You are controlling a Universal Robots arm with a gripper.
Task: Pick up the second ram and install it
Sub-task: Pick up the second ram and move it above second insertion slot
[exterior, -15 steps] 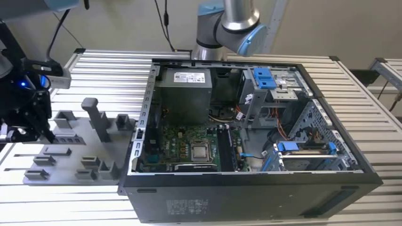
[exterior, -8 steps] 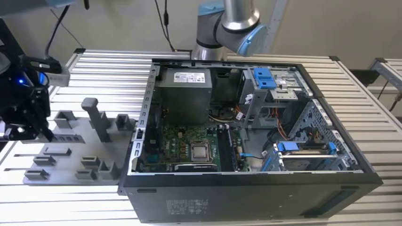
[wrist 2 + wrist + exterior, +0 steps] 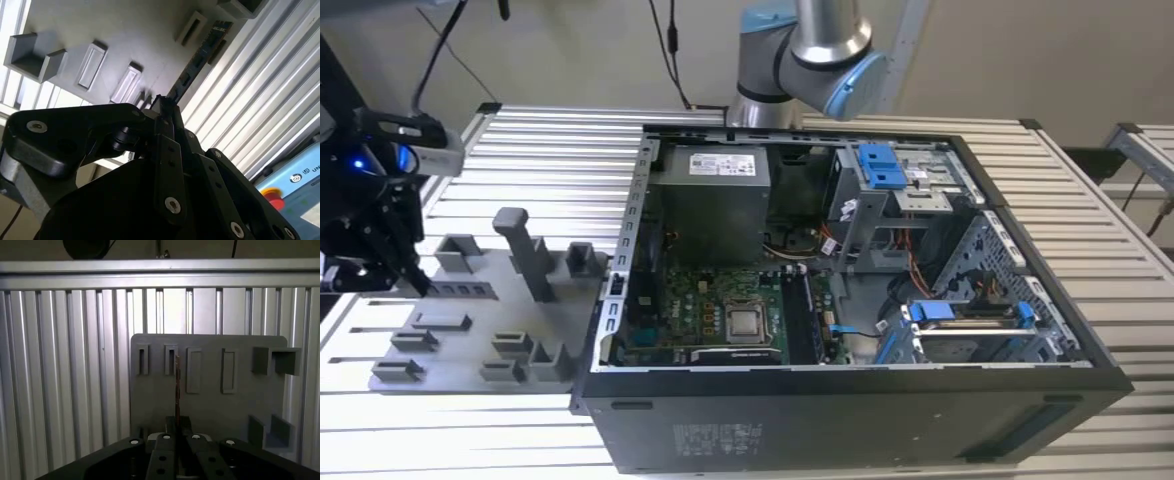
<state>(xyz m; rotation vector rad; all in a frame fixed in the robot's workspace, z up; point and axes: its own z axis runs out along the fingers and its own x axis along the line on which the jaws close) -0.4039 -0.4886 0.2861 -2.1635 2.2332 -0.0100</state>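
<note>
While the gripper [image 3: 387,245] is hanging over the grey holder tray [image 3: 467,345] at nine o'clock, on the exterior view's left, the open computer case [image 3: 854,420] is sitting well apart from it, filling the middle and running toward three o'clock. The green motherboard [image 3: 707,300] is lying bare on the case floor and nothing is reaching into the case. So the install half is looking not yet begun. The memory sockets are too small to judge.

In the second wrist view the fingers [image 3: 167,150] are clenching one end of the second ram [image 3: 200,57]. The stick is jutting out past the tips, with the tray lying beyond it.

In the first wrist view the second ram is showing edge-on as a thin line. It is running from the closed fingers out toward the tray and ending just beside one narrow slot [image 3: 171,360]. I cannot tell whether the far end is clearing that slot or sitting in it.

Judging progress: the grasp is made and the pick-up is under way. The carry to the case and the seating on the board are both not yet done.
</note>
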